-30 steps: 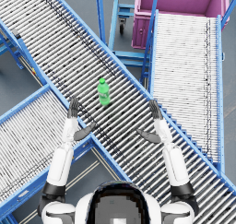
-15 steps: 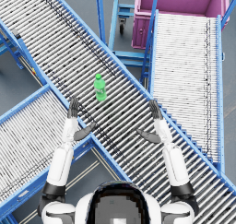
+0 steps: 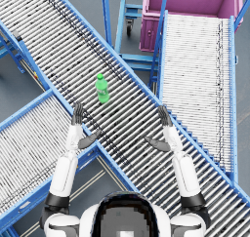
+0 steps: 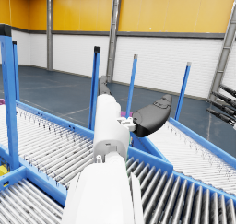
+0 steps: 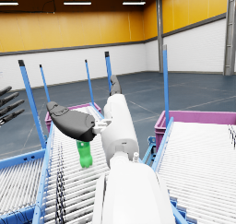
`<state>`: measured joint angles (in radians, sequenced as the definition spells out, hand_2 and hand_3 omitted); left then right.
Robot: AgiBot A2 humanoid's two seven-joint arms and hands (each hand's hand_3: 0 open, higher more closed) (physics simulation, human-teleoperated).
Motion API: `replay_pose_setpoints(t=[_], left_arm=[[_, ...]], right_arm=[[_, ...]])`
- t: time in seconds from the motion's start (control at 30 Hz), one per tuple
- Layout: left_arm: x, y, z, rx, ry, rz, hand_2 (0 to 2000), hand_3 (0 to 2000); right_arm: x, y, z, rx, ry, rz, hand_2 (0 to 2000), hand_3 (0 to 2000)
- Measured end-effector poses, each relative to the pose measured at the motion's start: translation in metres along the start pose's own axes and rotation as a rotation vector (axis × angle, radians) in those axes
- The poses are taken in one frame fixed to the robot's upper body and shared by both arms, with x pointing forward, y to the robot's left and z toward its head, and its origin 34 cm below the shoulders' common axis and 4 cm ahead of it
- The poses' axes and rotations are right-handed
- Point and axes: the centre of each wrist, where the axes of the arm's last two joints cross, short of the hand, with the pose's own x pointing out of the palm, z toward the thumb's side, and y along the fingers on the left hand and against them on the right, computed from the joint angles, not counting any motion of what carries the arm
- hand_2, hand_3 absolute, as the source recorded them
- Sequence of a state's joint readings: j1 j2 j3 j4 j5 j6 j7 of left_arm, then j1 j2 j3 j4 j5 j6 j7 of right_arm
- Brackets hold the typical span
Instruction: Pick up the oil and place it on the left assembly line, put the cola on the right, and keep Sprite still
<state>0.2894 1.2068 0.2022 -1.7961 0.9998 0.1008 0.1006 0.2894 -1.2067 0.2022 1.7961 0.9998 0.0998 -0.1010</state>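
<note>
Fingers (image 3: pixel 77 112) spread, left hand (image 3: pixel 79 128) and right hand (image 3: pixel 164 132) hover empty above the roller conveyor (image 3: pixel 134 109); Sprite bottle (image 3: pixel 102 88) stands upright ahead.

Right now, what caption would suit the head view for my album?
Green Sprite bottle on the diagonal roller conveyor, ahead of the humanoid's open left hand and right hand.
</note>
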Motion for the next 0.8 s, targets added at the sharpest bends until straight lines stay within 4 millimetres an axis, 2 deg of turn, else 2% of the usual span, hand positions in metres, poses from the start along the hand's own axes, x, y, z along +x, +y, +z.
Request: replay_pose_setpoints(t=[0.8], left_arm=[[0.0000,0.0000,0.0000,0.000,0.000,0.000,0,0]], right_arm=[[0.0000,0.0000,0.0000,0.000,0.000,0.000,0,0]])
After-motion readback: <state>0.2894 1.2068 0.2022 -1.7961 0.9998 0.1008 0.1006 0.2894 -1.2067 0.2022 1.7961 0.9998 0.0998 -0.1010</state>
